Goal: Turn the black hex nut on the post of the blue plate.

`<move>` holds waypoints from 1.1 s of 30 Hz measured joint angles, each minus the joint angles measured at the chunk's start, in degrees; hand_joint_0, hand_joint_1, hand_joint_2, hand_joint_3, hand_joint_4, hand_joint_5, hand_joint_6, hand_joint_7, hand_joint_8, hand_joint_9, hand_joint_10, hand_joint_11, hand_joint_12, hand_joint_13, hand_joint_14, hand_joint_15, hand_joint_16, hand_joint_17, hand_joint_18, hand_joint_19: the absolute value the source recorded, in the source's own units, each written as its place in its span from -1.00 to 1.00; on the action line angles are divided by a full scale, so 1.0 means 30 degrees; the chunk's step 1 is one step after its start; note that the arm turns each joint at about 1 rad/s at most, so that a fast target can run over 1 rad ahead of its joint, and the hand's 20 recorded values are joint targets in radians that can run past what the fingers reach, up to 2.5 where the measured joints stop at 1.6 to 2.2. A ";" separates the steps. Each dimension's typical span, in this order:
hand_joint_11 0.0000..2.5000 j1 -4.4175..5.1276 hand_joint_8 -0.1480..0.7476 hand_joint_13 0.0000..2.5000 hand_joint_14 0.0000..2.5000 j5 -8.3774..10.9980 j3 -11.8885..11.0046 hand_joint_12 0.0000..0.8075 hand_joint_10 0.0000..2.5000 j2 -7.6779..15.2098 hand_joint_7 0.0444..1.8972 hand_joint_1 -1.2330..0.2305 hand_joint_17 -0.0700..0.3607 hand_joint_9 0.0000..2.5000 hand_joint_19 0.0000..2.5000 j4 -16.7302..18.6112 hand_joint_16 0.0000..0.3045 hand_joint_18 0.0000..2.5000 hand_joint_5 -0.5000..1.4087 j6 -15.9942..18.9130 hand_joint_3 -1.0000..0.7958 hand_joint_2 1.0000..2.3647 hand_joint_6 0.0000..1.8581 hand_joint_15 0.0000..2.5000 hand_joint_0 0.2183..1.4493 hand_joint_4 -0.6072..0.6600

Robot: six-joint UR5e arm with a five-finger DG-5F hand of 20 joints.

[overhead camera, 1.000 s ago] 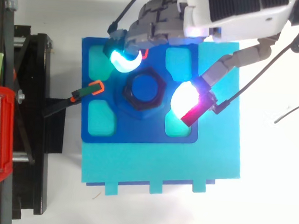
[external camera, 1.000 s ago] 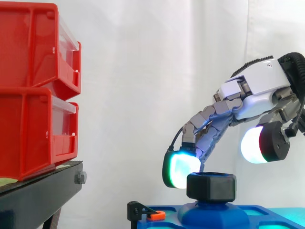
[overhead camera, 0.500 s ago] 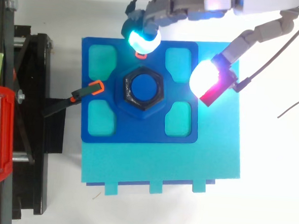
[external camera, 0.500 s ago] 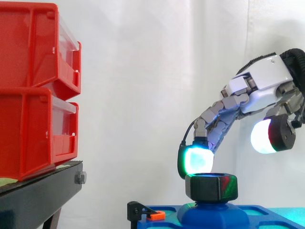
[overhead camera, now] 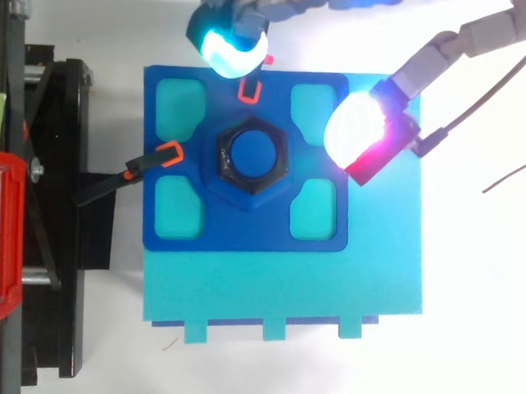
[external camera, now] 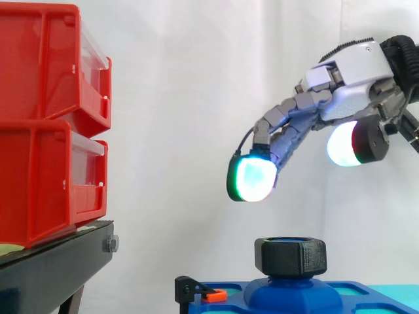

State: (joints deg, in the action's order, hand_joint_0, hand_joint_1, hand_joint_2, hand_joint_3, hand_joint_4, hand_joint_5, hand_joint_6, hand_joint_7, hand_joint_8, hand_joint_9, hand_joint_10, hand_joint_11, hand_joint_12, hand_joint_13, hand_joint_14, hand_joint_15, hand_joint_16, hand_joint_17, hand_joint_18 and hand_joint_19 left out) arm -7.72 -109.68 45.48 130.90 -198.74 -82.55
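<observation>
One nut [external camera: 290, 255] concerns us: black, six-sided, seated on the blue post [overhead camera: 252, 152] at the middle of the plate [overhead camera: 243, 236], which keeps it level and reachable from above. We see the hand [external camera: 353, 78] hovering well clear above it, fingers spread apart, lightly bent, clasping nothing. We judge the wide spread lets the pads [external camera: 252, 180] come down on opposite flats. An orange-tipped clip [overhead camera: 167, 153] reaches onto the plate from the stand [external camera: 59, 268] under the bins [external camera: 46, 118], probably to brace it. We find no legible writing or labels.
</observation>
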 measured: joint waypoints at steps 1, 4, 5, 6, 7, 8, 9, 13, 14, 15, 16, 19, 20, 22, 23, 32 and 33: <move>-0.82 0.0080 -0.23 -0.49 -0.99 0.0054 0.0065 -0.26 -0.99 -0.0001 -0.17 0.07 -0.39 -0.56 -0.70 0.0230 -0.82 -0.87 -0.67 0.0057 -0.44 -1.00 -0.46 -0.72 -0.56 0.21; -0.82 0.0332 -0.23 -0.49 -0.99 0.0240 0.0265 -0.25 -0.99 0.0013 -0.17 0.07 -0.39 -0.56 -0.71 0.0777 -0.82 -0.87 -0.67 0.0257 -0.44 -1.00 -0.46 -0.72 -0.56 0.22; -0.82 0.0427 -0.23 -0.49 -0.99 0.0316 0.0339 -0.26 -0.99 0.0014 -0.18 0.07 -0.39 -0.56 -0.70 0.0944 -0.82 -0.87 -0.67 0.0344 -0.44 -1.00 -0.46 -0.73 -0.56 0.21; -0.83 0.0538 -0.23 -0.49 -0.99 0.0402 0.0425 -0.25 -0.99 0.0015 -0.18 0.07 -0.39 -0.56 -0.71 0.1120 -0.82 -0.87 -0.67 0.0448 -0.44 -1.00 -0.46 -0.72 -0.56 0.21; -0.83 0.0739 -0.23 -0.49 -0.99 0.0543 0.0581 -0.25 -0.99 0.0017 -0.17 0.07 -0.39 -0.56 -0.70 0.1374 -0.82 -0.87 -0.67 0.0620 -0.44 -1.00 -0.46 -0.72 -0.56 0.22; -0.83 0.0942 -0.23 -0.49 -0.99 0.0682 0.0735 -0.25 -0.99 0.0018 -0.17 0.07 -0.39 -0.56 -0.70 0.1578 -0.82 -0.87 -0.67 0.0772 -0.44 -1.00 -0.46 -0.72 -0.56 0.21; -0.83 0.1162 -0.23 -0.49 -0.99 0.0825 0.0904 -0.26 -0.99 0.0017 -0.17 0.07 -0.39 -0.56 -0.70 0.1777 -0.82 -0.87 -0.67 0.0918 -0.44 -1.00 -0.46 -0.73 -0.56 0.22; -0.83 0.1851 -0.23 -0.49 -0.99 0.1367 0.1545 -0.26 -0.99 0.0018 -0.18 0.07 -0.39 -0.56 -0.70 0.2457 -0.82 -0.87 -0.67 0.1331 -0.44 -1.00 -0.46 -0.72 -0.56 0.21; -0.83 0.1943 -0.23 -0.49 -0.99 0.1432 0.1640 -0.26 -0.99 0.0019 -0.17 0.07 -0.39 -0.56 -0.70 0.2518 -0.82 -0.87 -0.67 0.1387 -0.44 -1.00 -0.46 -0.73 -0.56 0.21; -0.82 0.2021 -0.23 -0.49 -0.99 0.1491 0.1714 -0.26 -0.99 0.0018 -0.18 0.07 -0.39 -0.56 -0.70 0.2561 -0.82 -0.87 -0.67 0.1434 -0.44 -1.00 -0.46 -0.73 -0.56 0.21; -0.82 0.2090 -0.23 -0.49 -0.99 0.1547 0.1773 -0.26 -0.99 0.0018 -0.17 0.07 -0.39 -0.56 -0.70 0.2574 -0.82 -0.87 -0.67 0.1470 -0.44 -1.00 -0.46 -0.72 -0.56 0.21; -0.82 0.2283 -0.23 -0.49 -0.99 0.1698 0.1883 -0.25 -0.99 0.0018 -0.17 0.07 -0.39 -0.56 -0.70 0.2462 -0.82 -0.87 -0.67 0.1534 -0.44 -1.00 -0.46 -0.72 -0.56 0.21; -0.83 0.2341 -0.23 -0.49 -0.99 0.1741 0.1908 -0.26 -0.99 0.0019 -0.17 0.07 -0.39 -0.56 -0.71 0.2403 -0.82 -0.87 -0.67 0.1544 -0.44 -1.00 -0.46 -0.73 -0.56 0.21; -0.83 0.2402 -0.23 -0.49 -0.99 0.1777 0.1930 -0.26 -0.99 0.0014 -0.17 0.07 -0.39 -0.56 -0.70 0.2343 -0.82 -0.87 -0.67 0.1551 -0.44 -1.00 -0.46 -0.72 -0.56 0.21; -0.83 0.2423 -0.23 -0.49 -0.99 0.1792 0.1937 -0.26 -0.99 0.0017 -0.17 0.07 -0.39 -0.56 -0.70 0.2313 -0.82 -0.87 -0.67 0.1551 -0.44 -1.00 -0.46 -0.73 -0.56 0.21; -0.82 0.2449 -0.23 -0.49 -0.99 0.1818 0.2150 -0.25 -0.99 0.0015 -0.17 0.07 -0.39 -0.56 -0.70 0.2290 -0.82 -0.87 -0.67 0.1419 -0.44 -1.00 -0.46 -0.72 -0.56 0.22; -0.82 0.2442 -0.23 -0.49 -0.99 0.1823 0.2200 -0.25 -0.99 0.0011 -0.17 0.07 -0.39 -0.56 -0.70 0.2322 -0.82 -0.87 -0.67 0.1348 -0.44 -1.00 -0.46 -0.73 -0.56 0.21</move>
State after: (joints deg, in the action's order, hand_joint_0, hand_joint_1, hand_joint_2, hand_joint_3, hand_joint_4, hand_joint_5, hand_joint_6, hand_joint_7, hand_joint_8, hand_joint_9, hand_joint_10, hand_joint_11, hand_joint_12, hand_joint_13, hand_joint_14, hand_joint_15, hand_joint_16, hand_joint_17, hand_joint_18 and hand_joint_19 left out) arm -0.40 -104.21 52.08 130.93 -191.77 -78.50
